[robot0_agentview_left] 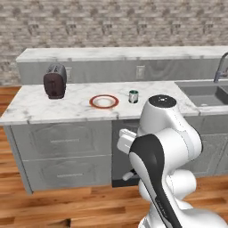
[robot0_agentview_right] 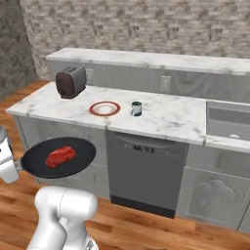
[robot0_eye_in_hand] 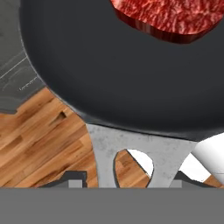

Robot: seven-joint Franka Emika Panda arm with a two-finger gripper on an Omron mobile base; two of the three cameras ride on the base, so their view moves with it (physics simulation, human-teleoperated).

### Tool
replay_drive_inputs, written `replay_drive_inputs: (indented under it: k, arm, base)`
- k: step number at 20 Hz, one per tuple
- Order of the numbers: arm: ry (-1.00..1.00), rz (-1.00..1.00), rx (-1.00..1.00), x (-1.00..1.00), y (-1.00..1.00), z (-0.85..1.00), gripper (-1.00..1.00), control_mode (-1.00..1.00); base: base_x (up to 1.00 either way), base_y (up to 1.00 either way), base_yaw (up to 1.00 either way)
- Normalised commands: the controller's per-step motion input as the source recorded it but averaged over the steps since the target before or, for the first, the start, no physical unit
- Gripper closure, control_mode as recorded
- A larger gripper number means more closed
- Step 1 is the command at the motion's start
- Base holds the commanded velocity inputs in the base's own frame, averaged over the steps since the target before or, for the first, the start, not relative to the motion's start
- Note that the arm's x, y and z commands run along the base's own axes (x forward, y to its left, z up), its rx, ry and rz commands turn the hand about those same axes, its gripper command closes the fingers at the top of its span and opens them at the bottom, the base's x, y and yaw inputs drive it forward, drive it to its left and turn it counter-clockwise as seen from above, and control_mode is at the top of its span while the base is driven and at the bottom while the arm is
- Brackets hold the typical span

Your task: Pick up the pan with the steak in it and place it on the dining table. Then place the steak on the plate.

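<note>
Pan (robot0_agentview_right: 58, 157) held level in air above wood floor, left of dishwasher, in front of grey cabinets, handle (robot0_eye_in_hand: 140, 159) toward hand at left. Round, shallow, black; grey handle with hole. Steak (robot0_agentview_right: 60, 156) red, marbled, lying inside pan, long axis slanting up-right. Gripper (robot0_eye_in_hand: 124, 186) clasps pan handle. Plate (robot0_agentview_right: 104, 108) on dining table (robot0_agentview_right: 171, 119), near cup (robot0_agentview_right: 136, 108).

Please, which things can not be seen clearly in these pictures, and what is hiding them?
- Gripper: in the hand view the pan handle runs off the bottom edge, so the fingers' hold on it cannot be judged.
- Steak: cut by the top edge in the hand view; whole in the right base view.
- Cup on the dining table: too small to read its contents.
- Sink: cut by the right edge in both base views.
</note>
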Motion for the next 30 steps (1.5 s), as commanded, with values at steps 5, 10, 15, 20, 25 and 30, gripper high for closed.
replay_drive_inputs:
  k: [5,10,15,20,25,30]
  arm:
    - [0.00,0.00,0.00,0.00,0.00,0.00,1.00,1.00]
    - [0.00,0.00,0.00,0.00,0.00,0.00,1.00,1.00]
    - [0.00,0.00,0.00,0.00,0.00,0.00,1.00,1.00]
    - [0.00,0.00,0.00,0.00,0.00,0.00,1.00,1.00]
    - [0.00,0.00,0.00,0.00,0.00,0.00,1.00,1.00]
    - [0.00,0.00,0.00,0.00,0.00,0.00,1.00,1.00]
  base:
    - [0.05,1.00,0.00]
    - [0.04,0.84,0.00]
    - [0.43,0.31,0.00]
    - [0.80,0.09,0.00]
    - [0.91,0.00,0.01]
    - [0.80,0.00,0.02]
